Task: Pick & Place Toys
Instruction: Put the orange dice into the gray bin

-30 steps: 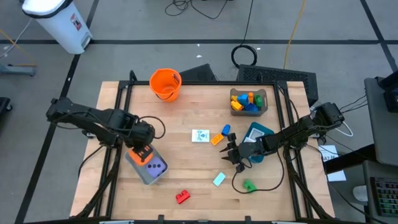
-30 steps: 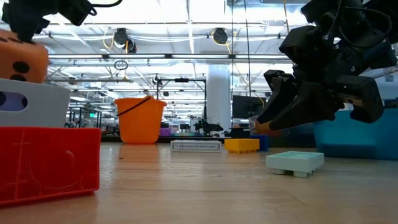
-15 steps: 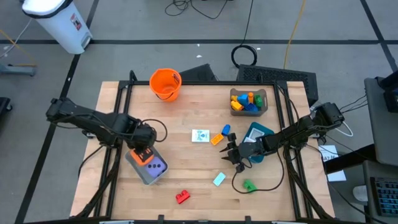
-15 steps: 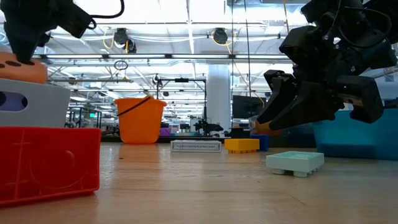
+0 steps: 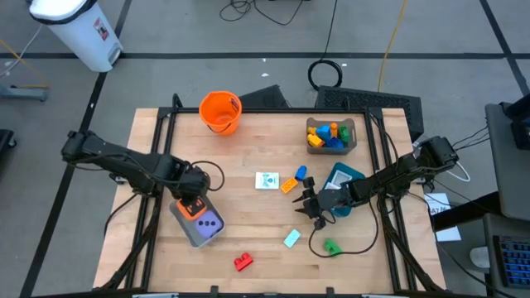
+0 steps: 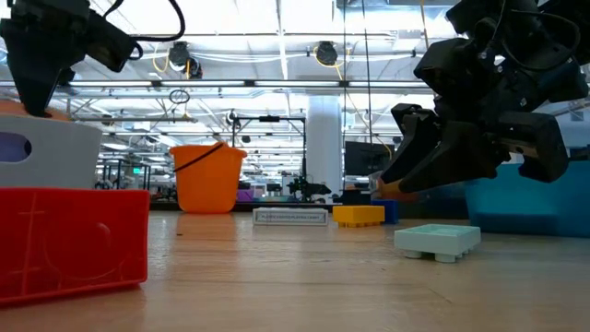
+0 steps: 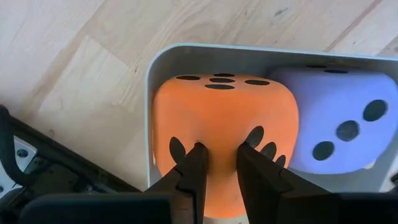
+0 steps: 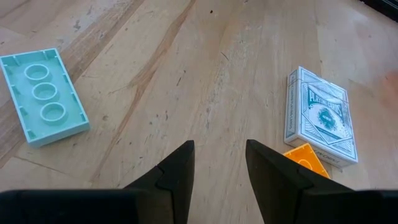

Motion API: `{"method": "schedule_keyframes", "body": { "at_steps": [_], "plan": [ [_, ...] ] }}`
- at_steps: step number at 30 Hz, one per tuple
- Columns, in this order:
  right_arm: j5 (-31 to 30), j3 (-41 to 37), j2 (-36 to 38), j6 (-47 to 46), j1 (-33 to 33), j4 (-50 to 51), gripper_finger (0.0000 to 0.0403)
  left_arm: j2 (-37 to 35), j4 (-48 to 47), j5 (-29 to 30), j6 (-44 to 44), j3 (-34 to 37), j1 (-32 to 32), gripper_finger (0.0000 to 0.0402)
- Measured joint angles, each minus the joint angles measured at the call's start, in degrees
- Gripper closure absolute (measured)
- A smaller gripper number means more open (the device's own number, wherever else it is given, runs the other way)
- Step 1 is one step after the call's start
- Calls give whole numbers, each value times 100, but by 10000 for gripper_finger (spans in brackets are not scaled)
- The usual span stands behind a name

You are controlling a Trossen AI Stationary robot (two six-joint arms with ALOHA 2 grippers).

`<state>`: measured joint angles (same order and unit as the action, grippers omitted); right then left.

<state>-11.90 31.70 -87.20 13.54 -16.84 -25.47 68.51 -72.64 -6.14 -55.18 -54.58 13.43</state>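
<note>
An orange die with dark dots sits at one end of a grey bin, pressed against a purple die lying beside it, both with dotted faces up. On the bare wood lie a red block near the front edge, a pale teal brick upside down with studs down, a green block, an orange block touching a blue one, and a boxed deck of playing cards lying flat. More yellow, blue and orange blocks are heaped in another grey bin.

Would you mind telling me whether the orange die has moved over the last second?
Yes. In the low view the orange die has sunk behind the grey bin's rim, lowered by the left gripper.
</note>
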Motion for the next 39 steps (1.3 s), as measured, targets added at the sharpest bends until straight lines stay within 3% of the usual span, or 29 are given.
{"method": "schedule_keyframes", "body": {
  "at_steps": [13,24,30,39],
  "plan": [
    [0,0,-2,0,0,0,266,2,177,335,-123,207,-2,315],
    [0,0,-2,0,0,0,266,2,173,395,-321,207,-2,225],
    [0,0,-2,0,0,-86,266,2,174,129,-149,207,-68,193],
    [0,0,-2,16,0,-153,266,2,168,-189,264,201,-452,201]
  ]
}}
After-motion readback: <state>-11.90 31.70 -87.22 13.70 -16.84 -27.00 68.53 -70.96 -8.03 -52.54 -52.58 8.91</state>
